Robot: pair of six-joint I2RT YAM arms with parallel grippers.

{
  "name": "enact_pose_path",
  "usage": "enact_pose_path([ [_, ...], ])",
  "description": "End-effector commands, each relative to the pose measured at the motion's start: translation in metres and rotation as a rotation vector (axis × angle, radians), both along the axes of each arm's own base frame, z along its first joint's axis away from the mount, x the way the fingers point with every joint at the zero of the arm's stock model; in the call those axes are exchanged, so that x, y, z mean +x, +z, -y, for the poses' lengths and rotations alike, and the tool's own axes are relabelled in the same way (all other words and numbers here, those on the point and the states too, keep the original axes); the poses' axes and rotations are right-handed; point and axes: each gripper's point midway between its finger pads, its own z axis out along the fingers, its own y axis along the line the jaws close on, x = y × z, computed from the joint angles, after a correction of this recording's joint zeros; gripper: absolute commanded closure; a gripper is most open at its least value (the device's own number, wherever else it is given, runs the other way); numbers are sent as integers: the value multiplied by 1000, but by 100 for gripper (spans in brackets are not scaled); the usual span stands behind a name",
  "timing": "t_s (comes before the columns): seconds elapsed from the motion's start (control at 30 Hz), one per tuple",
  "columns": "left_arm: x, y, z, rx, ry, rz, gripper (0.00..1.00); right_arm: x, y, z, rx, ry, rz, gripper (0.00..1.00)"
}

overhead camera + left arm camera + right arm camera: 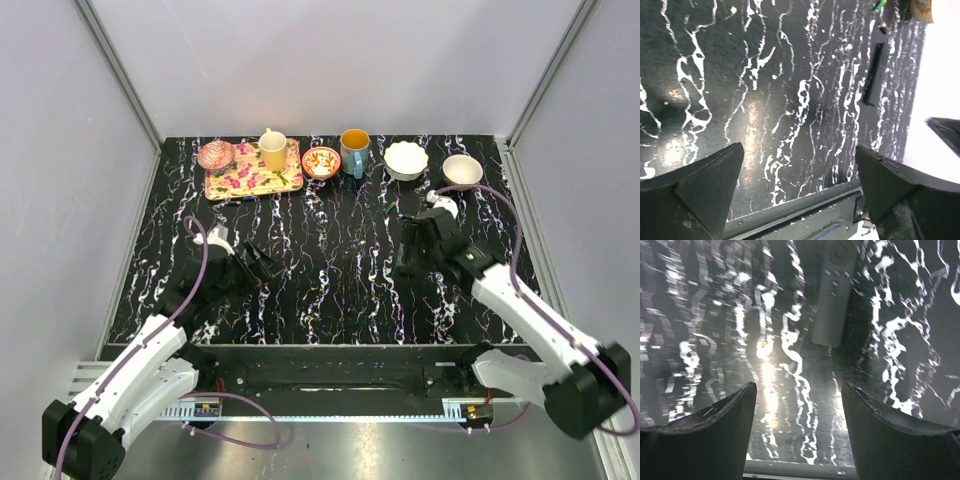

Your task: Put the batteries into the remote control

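Noted left gripper [799,150] gaping, empty, above marbled table [715,100]; right gripper [798,386] parted, empty, remote control [835,295] flat just beyond fingertips.

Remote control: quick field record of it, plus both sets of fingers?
remote control: lying flat on the table, button side up
position: ahead of the right fingers, clear of them
contact: nothing touches it
right fingers: open, nothing between them
left fingers: open, nothing between them, over bare table
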Motion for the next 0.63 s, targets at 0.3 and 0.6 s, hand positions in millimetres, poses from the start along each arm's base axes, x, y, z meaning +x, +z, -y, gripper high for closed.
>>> enact_pose_path([
  [0.3,42,37,-61,360,207,121,1,-26,89,14,412,-72,558,0],
  [0.6,47,66,-54,380,134,198,1,-17,68,-7,379,-32,390,0],
])
